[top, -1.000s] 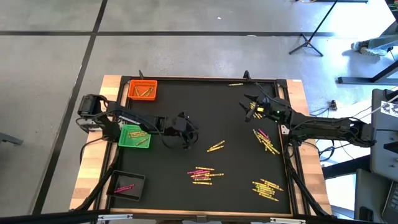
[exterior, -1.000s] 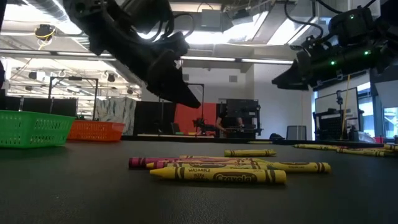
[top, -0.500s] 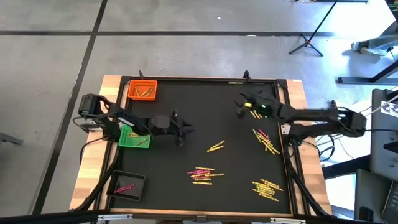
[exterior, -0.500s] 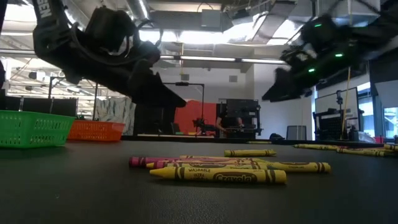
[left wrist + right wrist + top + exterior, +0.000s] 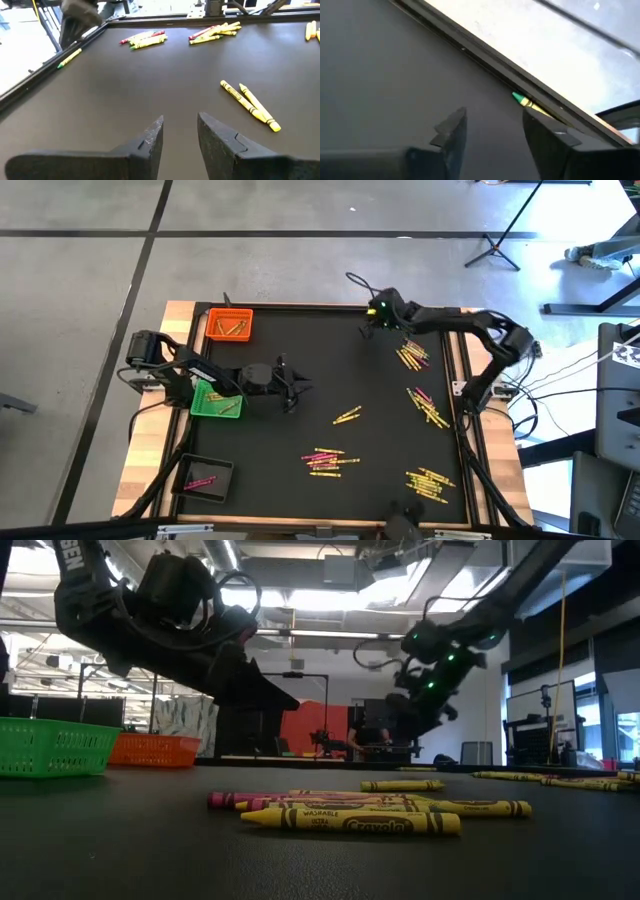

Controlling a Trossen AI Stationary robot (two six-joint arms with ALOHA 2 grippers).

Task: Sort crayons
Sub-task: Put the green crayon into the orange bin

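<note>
Crayons lie in loose groups on the black table: one near the front [image 5: 325, 460], one at the front right [image 5: 428, 483], two by the right edge [image 5: 428, 405] [image 5: 412, 355], and a yellow pair [image 5: 347, 415] [image 5: 250, 102] in the middle. My left gripper [image 5: 297, 390] [image 5: 180, 135] hovers open left of centre, pointing at that pair, with nothing between its fingers. My right gripper [image 5: 368, 318] [image 5: 495, 125] is open at the far edge. A yellow, green-tipped crayon [image 5: 522, 100] lies along the table frame just beyond its fingertips.
Along the left side stand an orange tray [image 5: 229, 325] holding a few crayons, a green tray [image 5: 216, 400] beside my left arm, and a black tray [image 5: 205, 478] with pink crayons. A raised frame [image 5: 300, 307] rims the table. Bare black surface lies between the groups.
My right gripper has swung from beside the right edge toward the far edge and somewhat leftward, tipping downward over the crayon lying there. My left gripper tipped from steeply down to nearly level and sank a little, then kept still. No crayon has moved.
</note>
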